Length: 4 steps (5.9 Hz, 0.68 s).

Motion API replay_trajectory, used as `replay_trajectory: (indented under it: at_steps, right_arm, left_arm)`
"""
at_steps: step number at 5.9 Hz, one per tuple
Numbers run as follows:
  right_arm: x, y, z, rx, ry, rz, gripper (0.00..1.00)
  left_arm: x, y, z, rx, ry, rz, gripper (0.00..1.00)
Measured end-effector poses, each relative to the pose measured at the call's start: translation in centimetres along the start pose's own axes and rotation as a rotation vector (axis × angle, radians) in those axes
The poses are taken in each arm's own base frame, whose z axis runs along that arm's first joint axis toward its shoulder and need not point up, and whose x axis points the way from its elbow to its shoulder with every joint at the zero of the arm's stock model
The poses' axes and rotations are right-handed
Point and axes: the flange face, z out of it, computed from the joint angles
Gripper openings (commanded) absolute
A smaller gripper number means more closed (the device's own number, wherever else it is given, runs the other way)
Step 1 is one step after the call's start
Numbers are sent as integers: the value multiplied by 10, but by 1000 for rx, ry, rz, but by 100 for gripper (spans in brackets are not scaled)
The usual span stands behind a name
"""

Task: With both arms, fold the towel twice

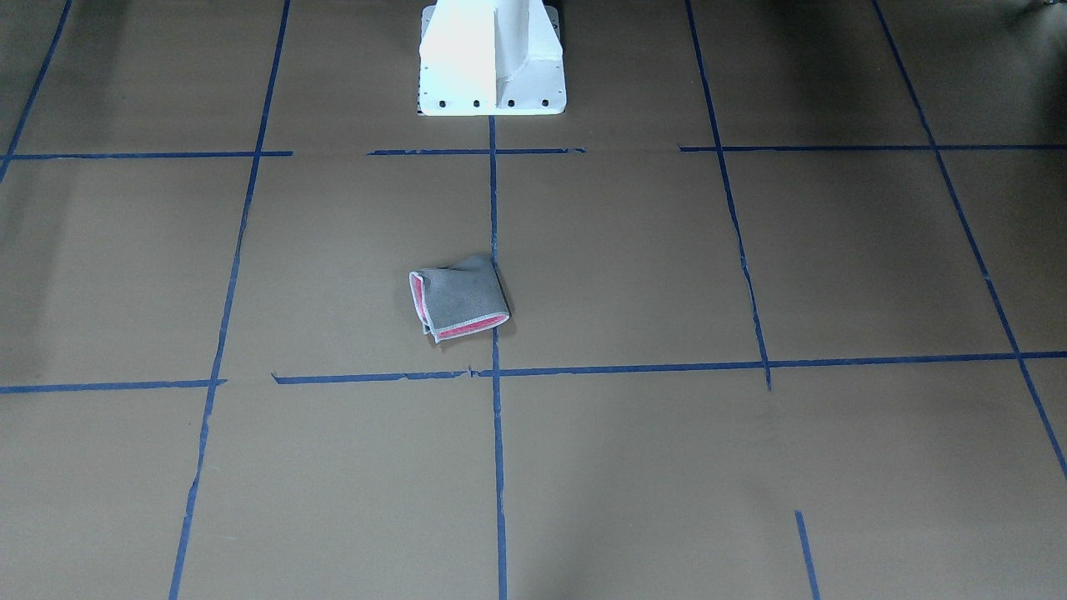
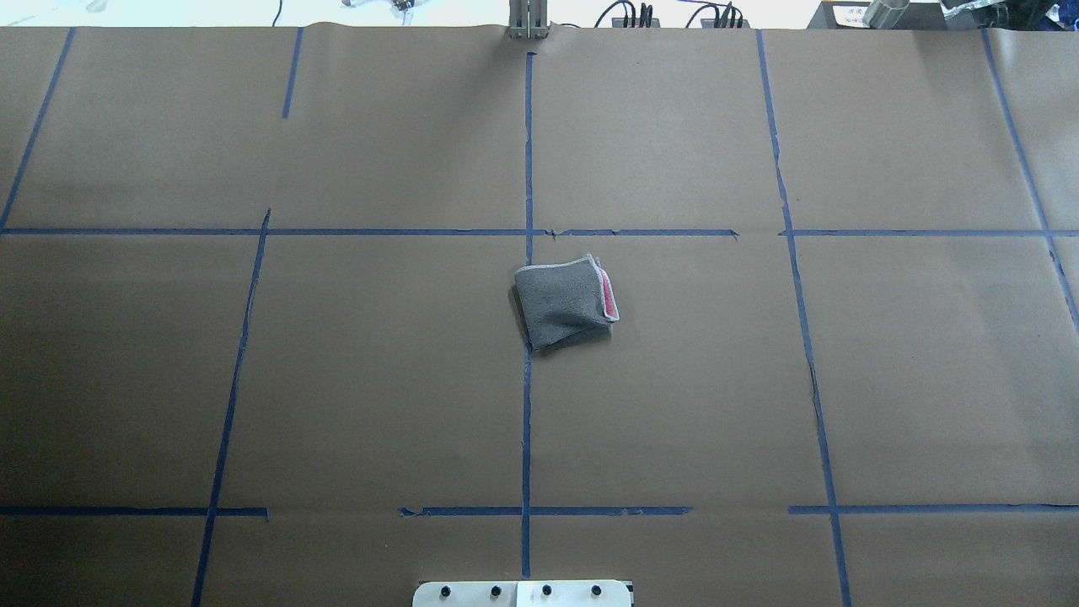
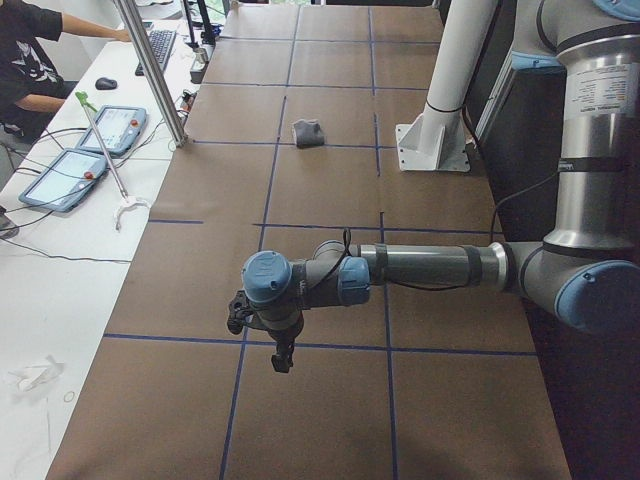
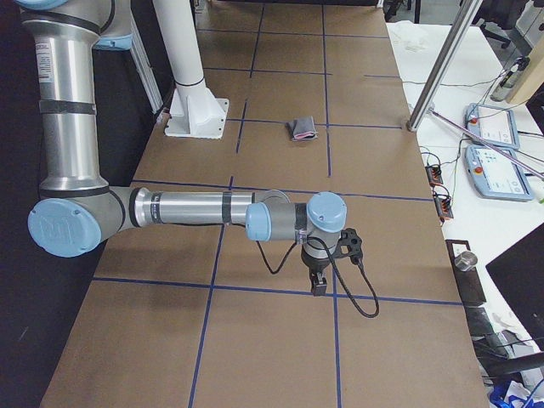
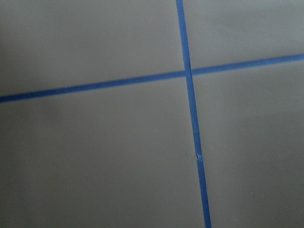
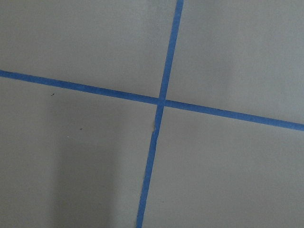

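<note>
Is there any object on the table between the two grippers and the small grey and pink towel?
Nothing visible does. The small grey and pink-red terry towel lies on the brown paper-covered table; only flat blue tape lines run between it and the left gripper and the right gripper, both far off.

The table (image 2: pixel 379 379) is covered edge to edge with brown paper (image 1: pixel 625 467), which blue tape lines (image 2: pixel 527 405) divide into large rectangles. Some lines are broken by gaps, and others are slightly torn. The towel (image 2: pixel 563 303) lies flat near the middle, folded into a small, slightly rumpled square. It overlaps the centre tape line and sits mostly to the robot's right of it, grey side up, with pink-red and the pale stitched edge showing on its right side. The white pedestal base (image 1: pixel 492 62) stands bolted at the near middle edge, well apart from the towel.
</note>
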Motion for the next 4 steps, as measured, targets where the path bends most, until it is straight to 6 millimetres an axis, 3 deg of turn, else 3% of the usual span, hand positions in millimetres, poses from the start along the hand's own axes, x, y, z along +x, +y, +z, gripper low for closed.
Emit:
replay_trajectory:
  at_steps: [4]
  right_arm:
    - [2, 1, 2, -6, 3, 1, 100]
  left_arm:
    - [2, -2, 5, -16, -2, 2, 100]
